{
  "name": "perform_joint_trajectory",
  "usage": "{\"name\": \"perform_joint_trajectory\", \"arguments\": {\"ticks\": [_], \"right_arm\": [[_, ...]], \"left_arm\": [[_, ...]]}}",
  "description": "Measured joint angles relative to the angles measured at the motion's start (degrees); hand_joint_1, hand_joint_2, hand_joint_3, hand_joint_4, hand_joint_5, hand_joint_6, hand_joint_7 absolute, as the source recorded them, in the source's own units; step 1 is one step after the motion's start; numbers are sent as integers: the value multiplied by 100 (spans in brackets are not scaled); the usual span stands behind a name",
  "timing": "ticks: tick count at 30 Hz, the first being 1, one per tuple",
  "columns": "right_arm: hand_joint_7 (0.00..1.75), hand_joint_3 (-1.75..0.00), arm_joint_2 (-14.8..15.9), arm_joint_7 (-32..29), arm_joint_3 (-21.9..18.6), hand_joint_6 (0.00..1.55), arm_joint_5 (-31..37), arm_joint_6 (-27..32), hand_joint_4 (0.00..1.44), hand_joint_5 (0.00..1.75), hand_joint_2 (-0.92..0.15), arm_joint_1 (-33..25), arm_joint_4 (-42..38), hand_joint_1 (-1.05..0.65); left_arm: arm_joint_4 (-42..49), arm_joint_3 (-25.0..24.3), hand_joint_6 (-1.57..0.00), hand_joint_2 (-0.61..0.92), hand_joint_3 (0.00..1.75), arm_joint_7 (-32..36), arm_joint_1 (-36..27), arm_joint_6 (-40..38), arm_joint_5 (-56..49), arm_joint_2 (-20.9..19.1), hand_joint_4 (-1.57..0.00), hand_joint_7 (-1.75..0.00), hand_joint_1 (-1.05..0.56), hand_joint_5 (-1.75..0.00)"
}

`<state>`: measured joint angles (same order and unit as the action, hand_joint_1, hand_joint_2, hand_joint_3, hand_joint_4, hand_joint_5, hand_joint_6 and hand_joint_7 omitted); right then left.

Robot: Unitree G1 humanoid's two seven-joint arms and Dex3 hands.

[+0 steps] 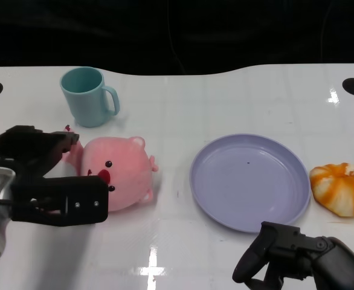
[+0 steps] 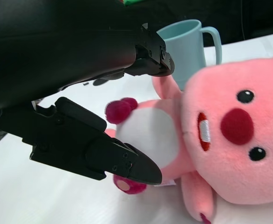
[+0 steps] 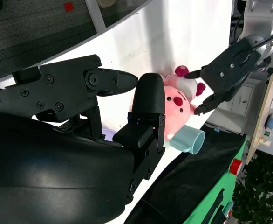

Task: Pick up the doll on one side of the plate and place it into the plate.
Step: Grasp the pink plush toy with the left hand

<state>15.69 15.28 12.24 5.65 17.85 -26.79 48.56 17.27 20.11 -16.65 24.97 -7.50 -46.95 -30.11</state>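
The left hand (image 1: pixel 44 178) is out over the table's left part, its silver forearm coming in from the left edge. Its fingers (image 2: pixel 122 161) are spread apart, one set above and one below, reaching around the body of the pink plush doll (image 1: pixel 118 172) without clearly clamping it. The right hand (image 1: pixel 292 254) sits low at the table's near edge toward the right corner, its fingers (image 3: pixel 104 81) closed together and holding nothing.
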Motion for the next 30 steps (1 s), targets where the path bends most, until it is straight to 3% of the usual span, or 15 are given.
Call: {"name": "perform_joint_trajectory", "arguments": {"ticks": [12,21,24,28,29,30], "right_arm": [[129,-35,5,-7,-11,60,2,83,67,157,-92,-74,147,-28],[128,-35,21,3,-53,60,-21,170,67,157,-92,-164,282,-27],[128,-35,27,5,-68,60,-21,207,67,157,-92,-179,349,-27],[128,-35,28,12,-72,60,-21,249,67,157,-92,-193,382,-28],[129,-35,28,12,-72,60,-23,251,67,157,-92,-194,389,-27],[129,-35,28,12,-72,60,-22,259,67,157,-92,-196,400,-27]], "left_arm": [[1430,521,-31,88,0,321,665,-45,-54,522,-12,-1,-62,-22],[2928,824,-45,92,0,444,1399,-7,50,901,-31,-2,-56,-11],[3336,893,-55,92,0,660,1526,-2,58,1038,-43,-4,-49,-10],[3755,852,-93,92,1,1147,1572,170,233,1181,-79,-8,-40,-15],[3843,825,-103,91,1,1277,1576,262,294,1195,-88,-9,-38,-23],[3921,812,-113,90,0,1427,1574,370,340,1201,-88,-9,-36,-52]]}}
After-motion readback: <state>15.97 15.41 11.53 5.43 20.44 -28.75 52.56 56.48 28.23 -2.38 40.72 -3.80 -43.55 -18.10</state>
